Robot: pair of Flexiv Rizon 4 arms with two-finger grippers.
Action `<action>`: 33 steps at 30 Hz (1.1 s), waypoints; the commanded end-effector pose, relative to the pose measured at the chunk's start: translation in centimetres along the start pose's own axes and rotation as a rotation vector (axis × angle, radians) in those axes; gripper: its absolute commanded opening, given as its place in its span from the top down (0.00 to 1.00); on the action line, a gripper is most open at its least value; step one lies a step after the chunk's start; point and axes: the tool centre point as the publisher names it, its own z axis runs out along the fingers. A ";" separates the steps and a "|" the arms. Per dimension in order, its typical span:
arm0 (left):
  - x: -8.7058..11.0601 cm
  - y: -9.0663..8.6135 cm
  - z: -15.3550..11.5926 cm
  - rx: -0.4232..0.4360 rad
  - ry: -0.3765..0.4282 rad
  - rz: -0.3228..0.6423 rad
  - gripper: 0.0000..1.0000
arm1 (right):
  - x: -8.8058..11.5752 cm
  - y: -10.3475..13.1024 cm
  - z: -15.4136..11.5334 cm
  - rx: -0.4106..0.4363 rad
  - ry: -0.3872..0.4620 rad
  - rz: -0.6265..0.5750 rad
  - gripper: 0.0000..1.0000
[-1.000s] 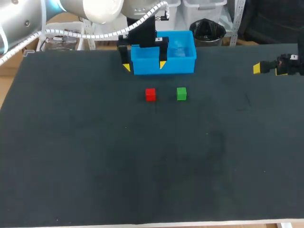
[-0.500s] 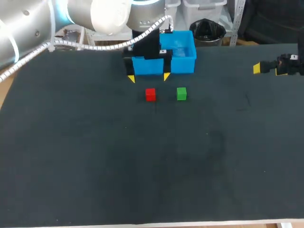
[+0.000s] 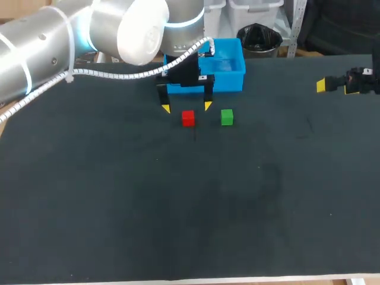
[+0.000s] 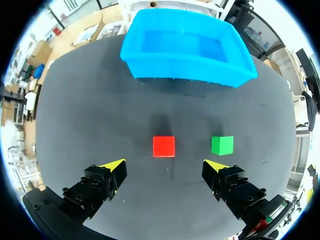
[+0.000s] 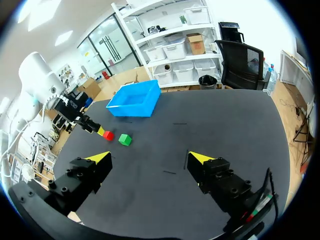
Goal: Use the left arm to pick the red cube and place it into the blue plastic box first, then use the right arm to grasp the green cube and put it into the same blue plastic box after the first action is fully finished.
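Observation:
The red cube lies on the black table, with the green cube a short way to its right. Behind them stands the blue plastic box, which looks empty in the left wrist view. My left gripper hangs open just behind and above the red cube, which lies ahead of the gap between its fingers; the green cube is ahead of one finger. My right gripper is open at the far right edge, well away from both cubes and the box.
The black table stretches wide in front of the cubes. My left arm with its white cable crosses the back left corner.
My left gripper has come forward and down from in front of the blue box toward the red cube. The right arm has not moved.

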 end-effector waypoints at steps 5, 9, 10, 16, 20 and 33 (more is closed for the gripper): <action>0.0 0.0 1.8 -0.012 -0.007 -0.009 0.00 | 0.0 0.0 0.0 0.001 0.000 0.000 0.00; 0.1 0.0 2.4 -0.031 -0.016 -0.006 0.00 | 0.0 0.0 0.0 0.001 0.000 0.000 0.00; 0.0 0.0 2.6 -0.033 -0.015 -0.007 0.00 | 0.0 0.0 0.0 0.001 0.000 0.000 0.00; -0.3 0.4 3.6 -0.041 -0.010 -0.019 0.00 | 0.0 0.0 0.0 0.001 0.000 0.000 0.00; -0.4 0.5 4.0 -0.047 -0.005 -0.029 0.00 | 0.0 0.0 0.0 0.001 0.000 0.000 0.00; -1.2 0.8 5.6 -0.057 0.003 -0.042 0.00 | 0.0 0.0 0.0 0.001 0.000 0.000 0.00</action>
